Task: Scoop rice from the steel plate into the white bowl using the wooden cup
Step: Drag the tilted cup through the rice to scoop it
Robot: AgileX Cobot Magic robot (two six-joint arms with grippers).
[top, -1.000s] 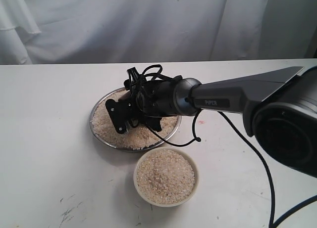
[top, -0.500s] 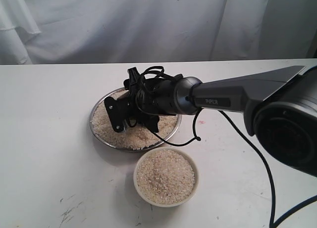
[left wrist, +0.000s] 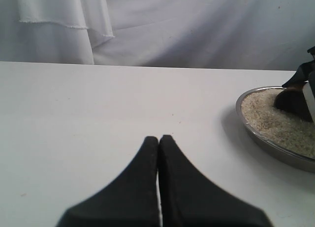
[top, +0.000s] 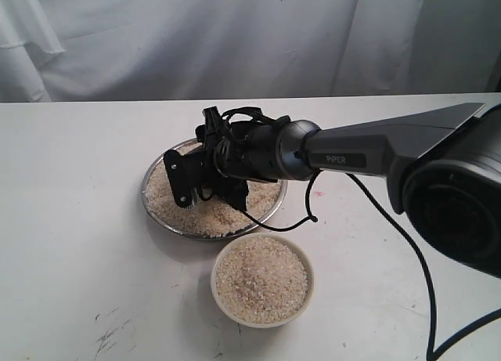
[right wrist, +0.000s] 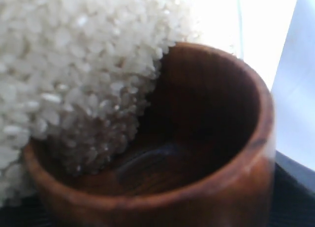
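The steel plate (top: 156, 211) holds a bed of rice (top: 160, 190). My right gripper (top: 197, 189) reaches across the plate and is shut on the wooden cup (right wrist: 236, 187). The cup lies tilted with its mouth pushed into the rice (right wrist: 74, 64), and grains spill over its rim into the dark inside. From the exterior view the cup is hidden by the gripper. The white bowl (top: 214, 283) stands in front of the plate, heaped with rice (top: 262, 280). My left gripper (left wrist: 158, 138) is shut and empty over bare table, with the plate (left wrist: 275, 144) and cup (left wrist: 293, 101) off to its side.
The white table (top: 70, 243) spreads wide to the left of the plate. A black cable (top: 313, 212) hangs from the right arm (top: 376, 149) beside the plate. A white cloth (top: 235, 40) hangs behind the table's far edge.
My right gripper has turned slightly but hardly moved from its place, with the cup still in the rice. The bowl and the plate have not moved.
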